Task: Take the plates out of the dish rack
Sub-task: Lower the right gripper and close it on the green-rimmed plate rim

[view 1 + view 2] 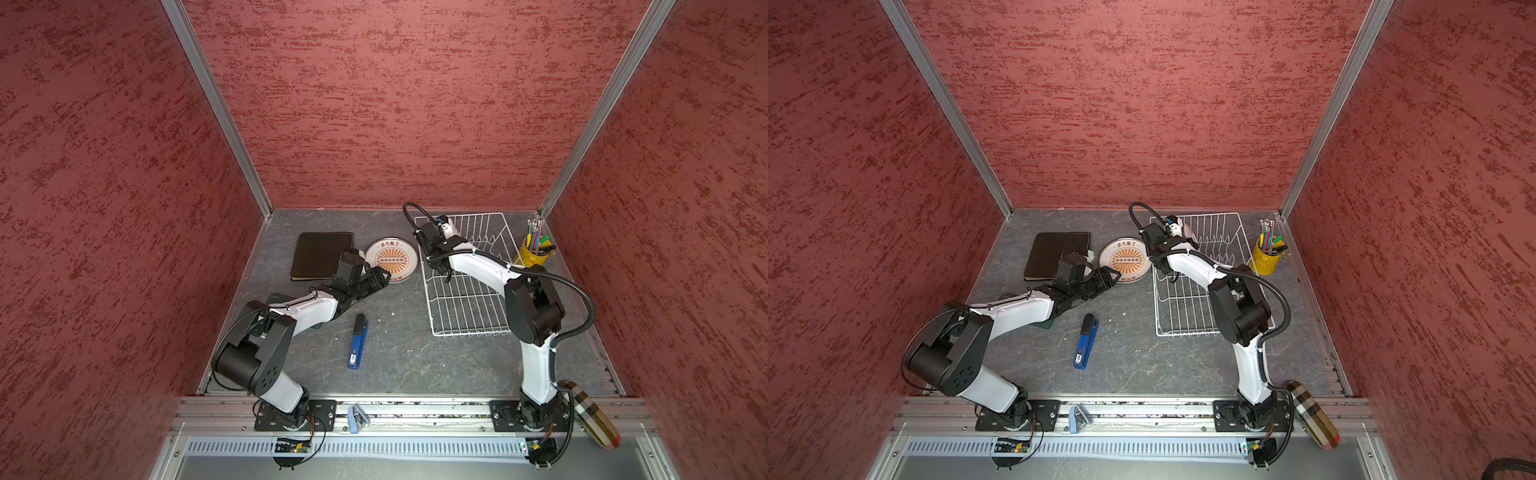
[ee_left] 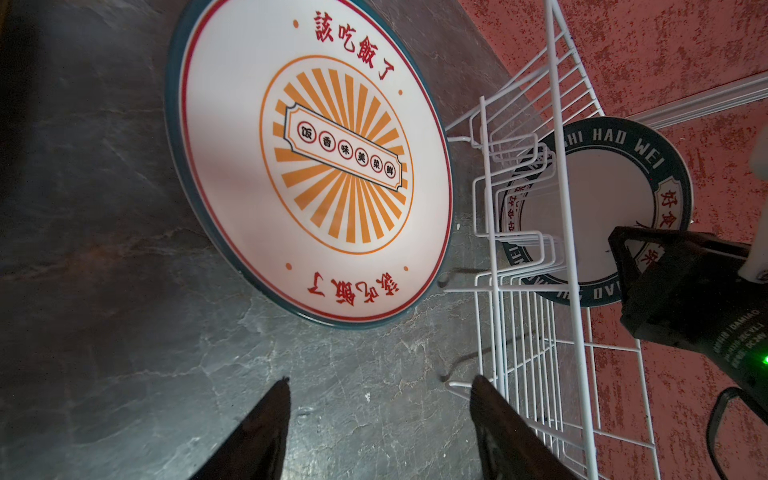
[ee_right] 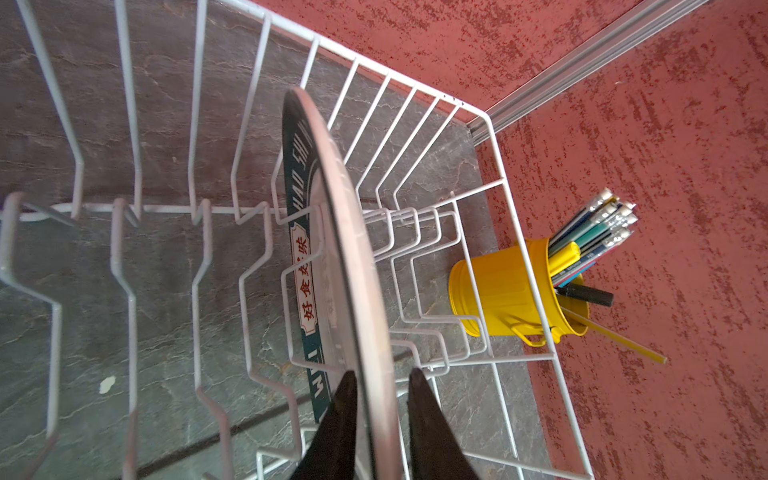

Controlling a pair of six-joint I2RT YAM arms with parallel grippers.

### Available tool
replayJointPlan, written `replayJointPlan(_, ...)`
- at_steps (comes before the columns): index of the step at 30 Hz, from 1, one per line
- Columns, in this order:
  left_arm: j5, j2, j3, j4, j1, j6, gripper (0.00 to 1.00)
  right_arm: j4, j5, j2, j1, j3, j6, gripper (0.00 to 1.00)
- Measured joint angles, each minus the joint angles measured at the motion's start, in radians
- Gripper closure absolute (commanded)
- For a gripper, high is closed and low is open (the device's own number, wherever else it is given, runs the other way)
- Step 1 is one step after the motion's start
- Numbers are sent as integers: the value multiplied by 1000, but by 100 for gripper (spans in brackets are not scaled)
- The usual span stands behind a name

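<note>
Now R gripper (image 3: 382, 371) astride rim of upright round white plate (image 3: 345, 249), dark "HAO WEI" band, in white wire dish rack (image 1: 461, 303) far right; pinch unclear. L gripper (image 2: 380, 377) spread, empty.

Colours and patterns recorded

Noted white wire on the dish rack (image 1: 465, 299); orange sunburst, red letters and red-and-teal rim on the round white plate (image 2: 311, 166); dark teal rim with white letters on the plate in the rack (image 2: 598, 208); dark brown on the notebook; yellow on the pencil cup (image 3: 498, 286); blue and black on the stapler (image 1: 357, 343).
</note>
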Motion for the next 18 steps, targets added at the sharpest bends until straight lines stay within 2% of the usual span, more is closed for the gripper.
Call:
replayJointPlan(3, 0, 0, 0, 0, 0, 0, 31, 0, 0, 0, 0, -1, 0, 84)
replayJointPlan(18, 0, 0, 1, -1, 0, 0, 31, 7, -6, 0, 1, -5, 16, 92)
